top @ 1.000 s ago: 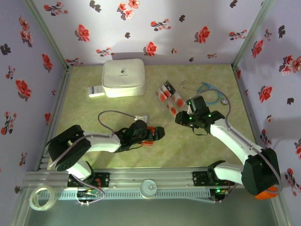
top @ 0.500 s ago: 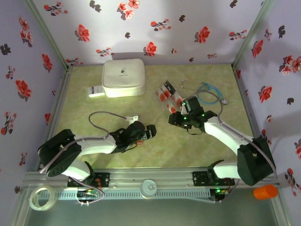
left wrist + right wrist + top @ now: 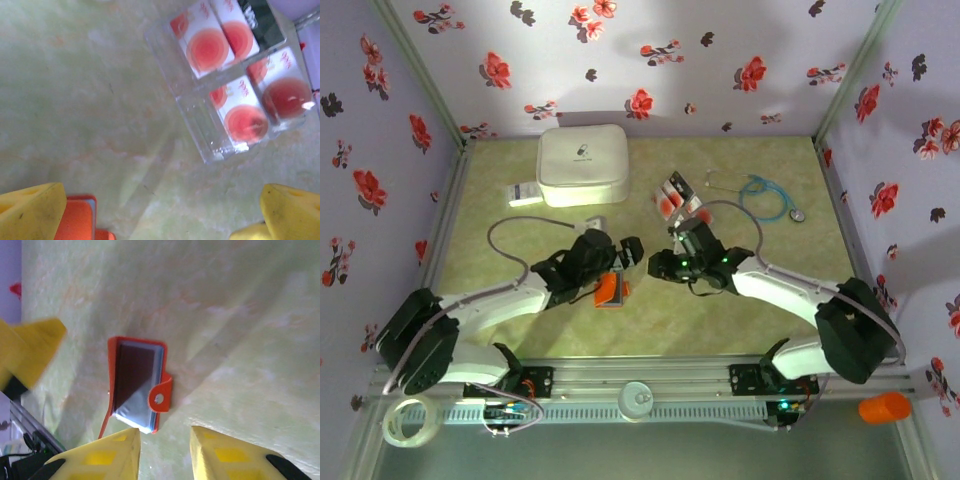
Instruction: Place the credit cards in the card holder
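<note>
I see the card holder (image 3: 609,291) lying flat on the table (image 3: 660,335), a little left of centre and nearer the near edge. It is orange-red and open, its bluish-grey inside up and its snap tab folded out. The credit cards (image 3: 677,197) lie well apart, toward the far edge: tilted white faces with red-orange discs, seemingly under clear plastic.

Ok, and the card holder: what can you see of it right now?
The card holder is a small orange-red wallet, leather-like, lying flat on the green table. Its inside faces up: a dark panel edged with bluish-grey sleeves, and a rounded strap with a pale snap at one side. Nothing grips it. The right gripper hovers just beside its edge, jaws apart.
</note>
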`<state>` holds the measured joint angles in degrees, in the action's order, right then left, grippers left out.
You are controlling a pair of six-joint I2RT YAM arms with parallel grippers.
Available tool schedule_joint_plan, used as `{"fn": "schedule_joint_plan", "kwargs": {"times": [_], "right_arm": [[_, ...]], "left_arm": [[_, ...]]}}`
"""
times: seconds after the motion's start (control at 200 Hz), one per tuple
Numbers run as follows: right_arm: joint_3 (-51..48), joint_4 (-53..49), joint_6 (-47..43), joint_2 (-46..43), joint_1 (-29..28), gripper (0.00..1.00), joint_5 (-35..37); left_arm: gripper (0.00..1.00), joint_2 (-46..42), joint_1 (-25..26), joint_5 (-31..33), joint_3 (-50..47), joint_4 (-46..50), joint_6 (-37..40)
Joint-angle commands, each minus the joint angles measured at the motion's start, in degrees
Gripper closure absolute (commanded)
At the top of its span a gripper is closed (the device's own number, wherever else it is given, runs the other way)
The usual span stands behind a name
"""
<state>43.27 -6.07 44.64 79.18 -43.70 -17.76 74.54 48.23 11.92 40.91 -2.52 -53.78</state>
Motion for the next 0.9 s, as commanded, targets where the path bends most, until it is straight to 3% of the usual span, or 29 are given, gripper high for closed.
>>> {"fn": "schedule_joint_plan", "kwargs": {"times": [0.0,0.17,0.325,0.895], "right_arm": [[2.8,3.2,2.4,2.5,-3.5,0.69,2.5],[8.0,3.2,2.3,7.9,-8.7,0.71,3.6],[11.6,3.3,2.0,12.1,-11.4,0.73,3.8],[12.5,3.9,1.6,19.4,-13.1,0.84,2.6]], "left_arm": [[0.00,-3.3,-4.9,-1.6,2.0,8.0,3.9],[0.00,-6.7,-12.5,-2.2,2.1,14.6,7.5],[0.00,-6.8,-16.2,-2.2,2.7,21.1,11.7],[0.00,-11.9,-16.5,-3.5,-2.9,27.7,13.1]]}}
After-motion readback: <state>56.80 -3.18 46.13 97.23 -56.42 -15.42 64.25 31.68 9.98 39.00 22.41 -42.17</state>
